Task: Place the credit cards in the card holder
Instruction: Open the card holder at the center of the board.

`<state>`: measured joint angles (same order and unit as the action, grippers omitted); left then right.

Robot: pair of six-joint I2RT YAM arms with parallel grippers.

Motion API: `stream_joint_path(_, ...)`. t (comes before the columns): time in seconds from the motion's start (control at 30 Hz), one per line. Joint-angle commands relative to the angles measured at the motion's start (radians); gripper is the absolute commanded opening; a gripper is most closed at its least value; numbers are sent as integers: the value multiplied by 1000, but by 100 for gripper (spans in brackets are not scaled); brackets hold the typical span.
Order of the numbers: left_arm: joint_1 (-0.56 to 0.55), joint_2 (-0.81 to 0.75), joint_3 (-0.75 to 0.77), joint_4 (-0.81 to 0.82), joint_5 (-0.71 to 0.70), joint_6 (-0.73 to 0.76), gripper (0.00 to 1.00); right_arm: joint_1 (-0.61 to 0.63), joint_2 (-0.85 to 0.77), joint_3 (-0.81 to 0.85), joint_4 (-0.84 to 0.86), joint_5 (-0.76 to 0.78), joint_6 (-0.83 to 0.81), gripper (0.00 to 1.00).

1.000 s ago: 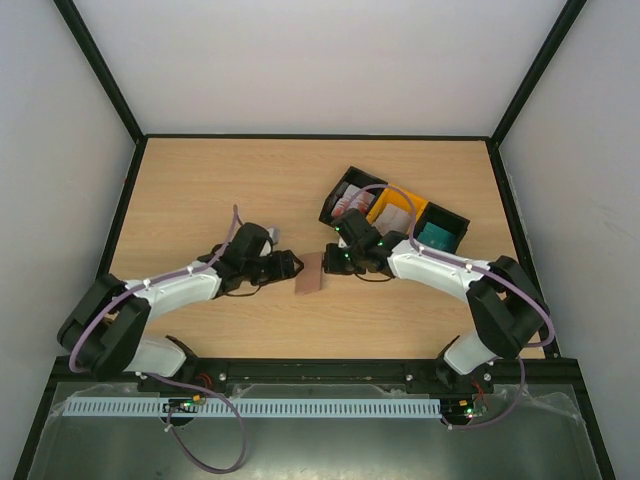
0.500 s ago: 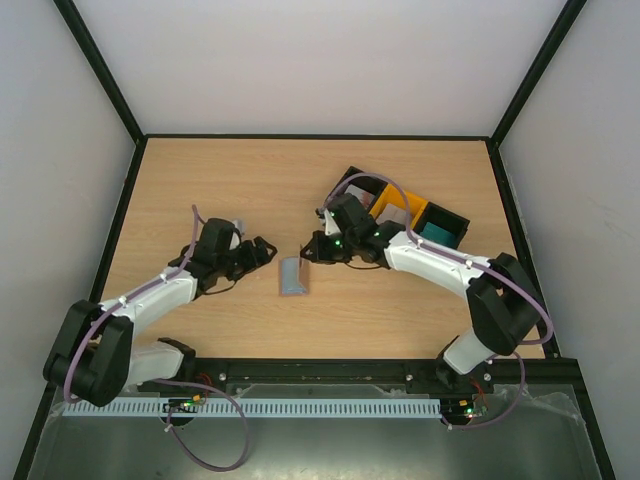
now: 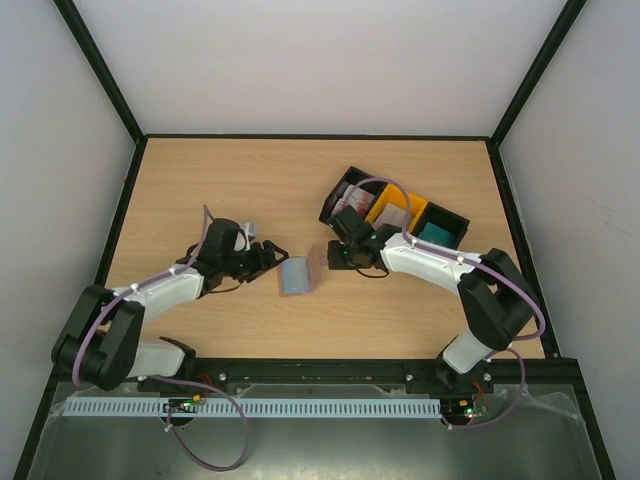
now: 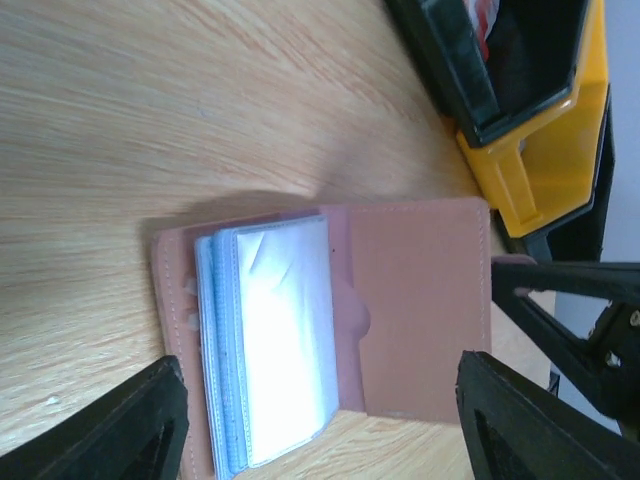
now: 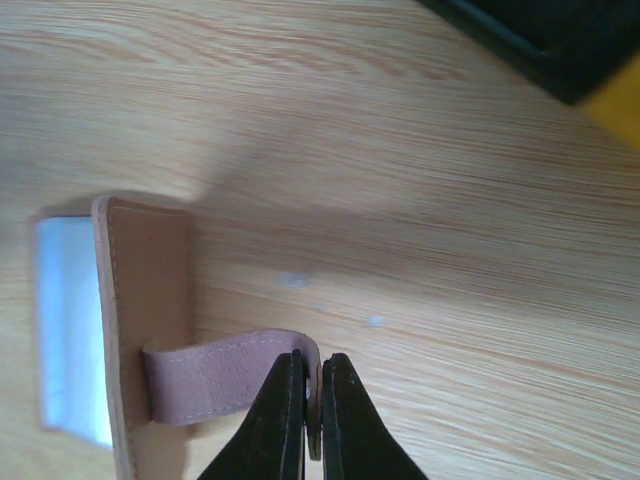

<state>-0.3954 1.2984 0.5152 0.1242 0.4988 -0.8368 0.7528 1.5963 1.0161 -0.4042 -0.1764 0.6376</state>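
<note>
Brown card holder (image 4: 420, 300) now lies open; right gripper (image 5: 310, 365) clenched on its strap (image 5: 215, 375), left gripper (image 3: 270, 255) released.

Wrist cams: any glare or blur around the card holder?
Left wrist: clear sleeves of the card holder glare white, contents unreadable; yellow tray soft. Right wrist: strap in the right pincer fairly sharp, black tray corner blurred, sleeves washed out. Top external: even light, no glare.

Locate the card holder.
In the top view, the card holder lies open between the left gripper and the right gripper, which pinches its strap.
</note>
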Motion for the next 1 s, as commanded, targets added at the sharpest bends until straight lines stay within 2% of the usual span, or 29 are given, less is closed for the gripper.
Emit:
stream_joint_path(0.0,-34,63,-12,77,74,-24,72,-3,-5,-37,-88,210,-19,2)
stream_joint_path(0.2,-82,121,-10,169,112,-72,66,-3,31,-45,-138,327,-10,2)
stream_joint_path(0.37,-104,159,4,174,108,-87,61,-3,39,-61,-110,304,-9,2)
stream_joint_path(0.67,-135,228,36,209,124,-99,61,-3,45,-103,-61,253,-7,2)
stream_joint_path(0.97,-167,323,95,246,141,-87,51,-3,40,-128,-28,206,-6,2)
